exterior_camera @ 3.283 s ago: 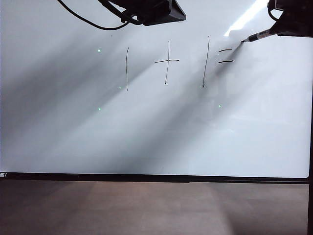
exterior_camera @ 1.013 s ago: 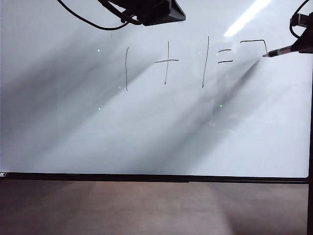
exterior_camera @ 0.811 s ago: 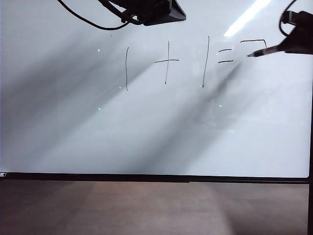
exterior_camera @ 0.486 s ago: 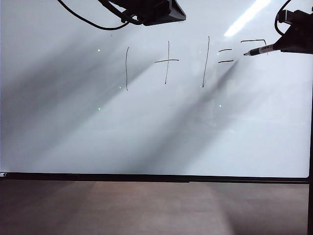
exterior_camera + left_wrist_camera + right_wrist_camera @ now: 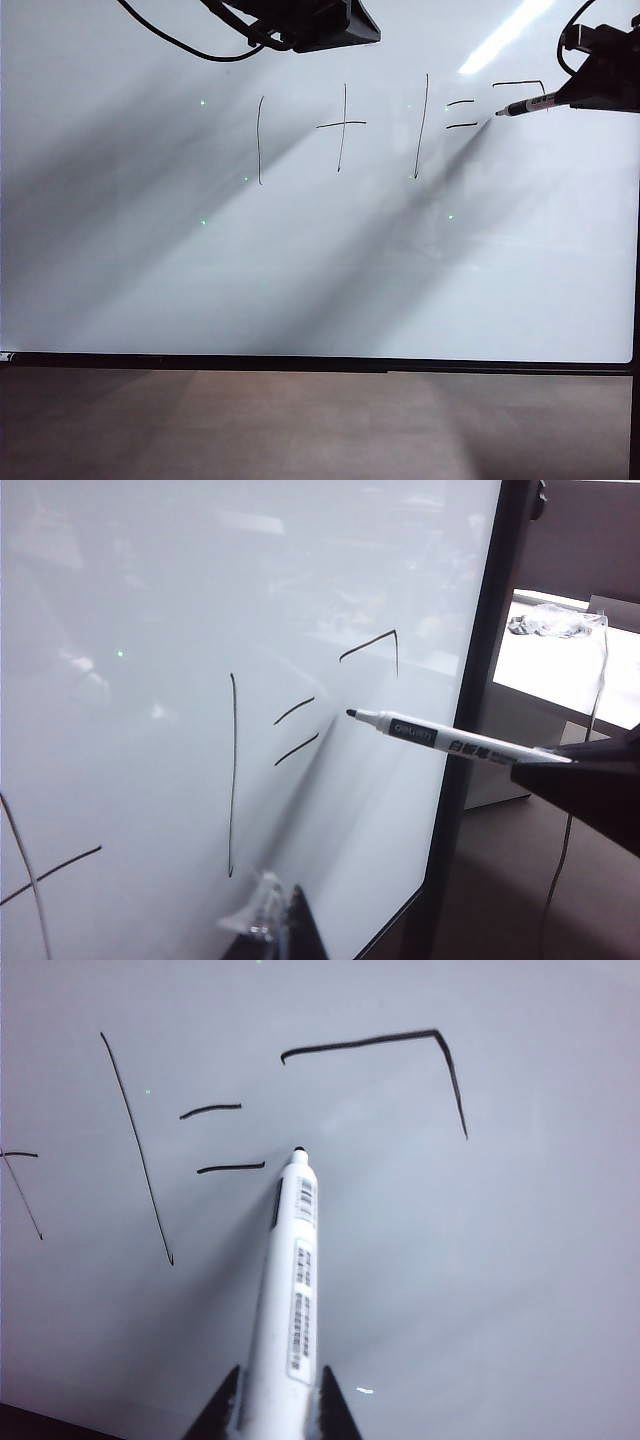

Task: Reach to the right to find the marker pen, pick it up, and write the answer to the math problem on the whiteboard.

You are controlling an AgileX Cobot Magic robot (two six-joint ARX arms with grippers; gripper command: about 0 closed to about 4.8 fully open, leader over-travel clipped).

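Now right tool (image 5: 270,1400) clamped on marker pen (image 5: 288,1290), tip near whiteboard (image 5: 300,280), left tool's (image 5: 290,925) jaw state perhaps indiscernible

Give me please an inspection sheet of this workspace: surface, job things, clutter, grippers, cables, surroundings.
Surface: whiteboard, glossy, black frame.
Job things: math problem written; answer only top bar and right stroke; marker pen tip near the equals dashes, contact unclear.
Clutter: crumpled plastic on a light surface beyond the board's right edge.
Grippers: right gripper shut on marker pen, at the board's upper right; left gripper at top centre, state unclear.
Cables: black cable at top left.
Surroundings: brown surface below the board.
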